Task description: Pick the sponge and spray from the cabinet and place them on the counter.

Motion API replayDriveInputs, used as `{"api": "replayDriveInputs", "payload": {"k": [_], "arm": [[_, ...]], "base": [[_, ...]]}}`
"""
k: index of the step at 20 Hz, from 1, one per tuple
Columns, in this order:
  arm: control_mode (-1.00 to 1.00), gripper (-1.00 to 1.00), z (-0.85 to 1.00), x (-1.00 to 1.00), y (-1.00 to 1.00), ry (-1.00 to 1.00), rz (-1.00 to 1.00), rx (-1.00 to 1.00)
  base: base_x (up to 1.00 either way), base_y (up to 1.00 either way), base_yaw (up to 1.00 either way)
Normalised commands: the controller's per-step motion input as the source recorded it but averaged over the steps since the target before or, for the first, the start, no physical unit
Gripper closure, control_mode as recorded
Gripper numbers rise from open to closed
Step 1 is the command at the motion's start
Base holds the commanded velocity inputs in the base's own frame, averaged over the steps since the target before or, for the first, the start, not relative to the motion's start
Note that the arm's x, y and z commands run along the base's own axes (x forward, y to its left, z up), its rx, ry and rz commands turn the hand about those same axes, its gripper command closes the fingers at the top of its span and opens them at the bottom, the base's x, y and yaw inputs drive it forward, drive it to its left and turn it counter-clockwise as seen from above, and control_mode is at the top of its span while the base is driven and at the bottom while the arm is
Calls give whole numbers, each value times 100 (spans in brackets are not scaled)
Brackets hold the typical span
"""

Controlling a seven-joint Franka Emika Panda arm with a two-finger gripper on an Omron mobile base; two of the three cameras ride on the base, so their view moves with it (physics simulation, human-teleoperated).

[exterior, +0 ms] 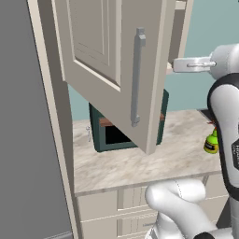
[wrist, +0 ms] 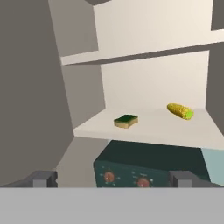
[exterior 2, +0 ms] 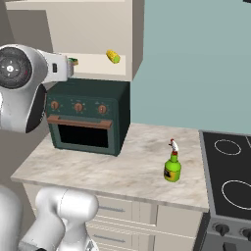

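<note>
Hand view, sponge [wrist: 126, 120] near shelf edge (untouched)

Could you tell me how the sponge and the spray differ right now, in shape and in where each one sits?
The sponge is a flat green block with a yellow edge; the spray is a slim upright bottle with a red top. The sponge lies on the cabinet shelf; the spray stands on the counter. Neither is held.
</note>
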Motion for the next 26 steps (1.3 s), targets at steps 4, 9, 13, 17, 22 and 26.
{"api": "replayDriveInputs", "payload": {"k": [4,9,13,17,22,26], "arm": [[-100,-100,0,32,11,0,1,-7],[-100,-100,0,40,14,-2,2,-7],[-100,-100,-1,32,6,0,1,-7],[-100,-100,-10,28,1,0,0,-8],[-100,-100,-16,32,4,0,0,-7],[-100,-100,-19,34,11,-3,1,-4]], "base": [[0,0,0],[0,0,0],[0,0,0],[0,0,0],[0,0,0],[0,0,0]]}}
